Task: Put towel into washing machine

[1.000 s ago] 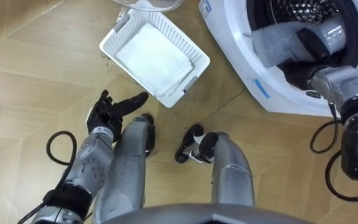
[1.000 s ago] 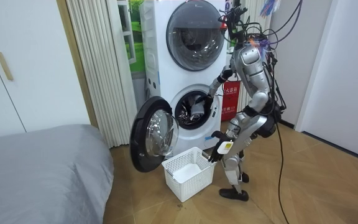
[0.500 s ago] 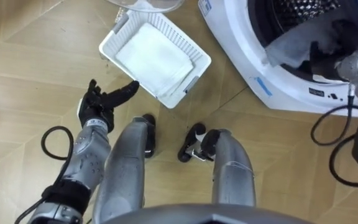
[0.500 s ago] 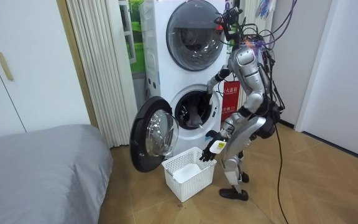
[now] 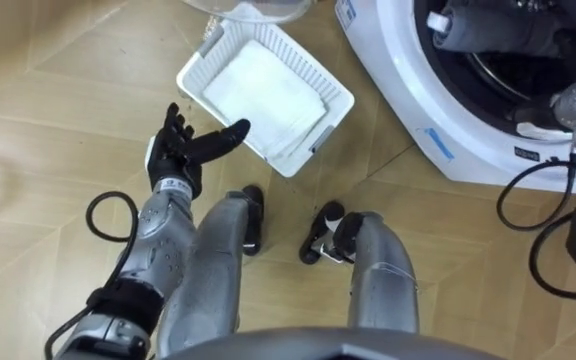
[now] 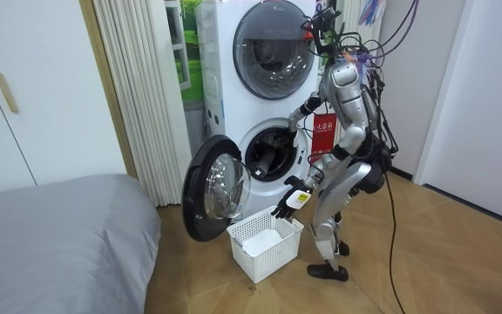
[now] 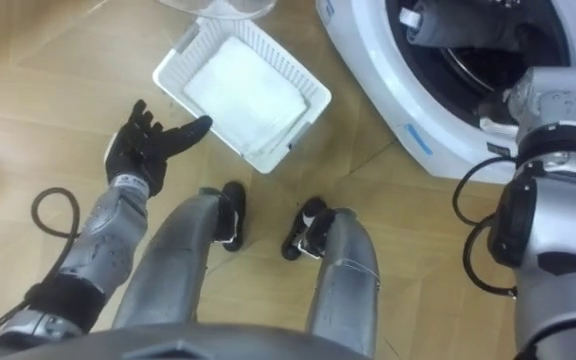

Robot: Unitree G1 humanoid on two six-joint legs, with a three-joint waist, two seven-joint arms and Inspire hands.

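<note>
One hand, the left hand point(image 5: 181, 152), hung nearest, low over the wooden floor point(image 5: 58, 120). Its fingers were straight and spread and held nothing, the tips reaching toward the white basket point(image 5: 340, 100) just beside it. Inside the basket lay a folded white towel point(image 5: 258, 82), flat and covering most of the bottom. It looked soft, light and limp, so it would likely sag and fall open if lifted by one corner. Pinching through the stacked layers at the near folded edge seemed the safer hold. Farther off stood the washing machine point(image 5: 423, 85), its door point(image 6: 216, 187) swung wide, with a grey bundle point(image 5: 498, 25) in the drum. The right hand point(image 5: 536, 118) was at the drum's mouth; whether its fingers were curled could not be told.
</note>
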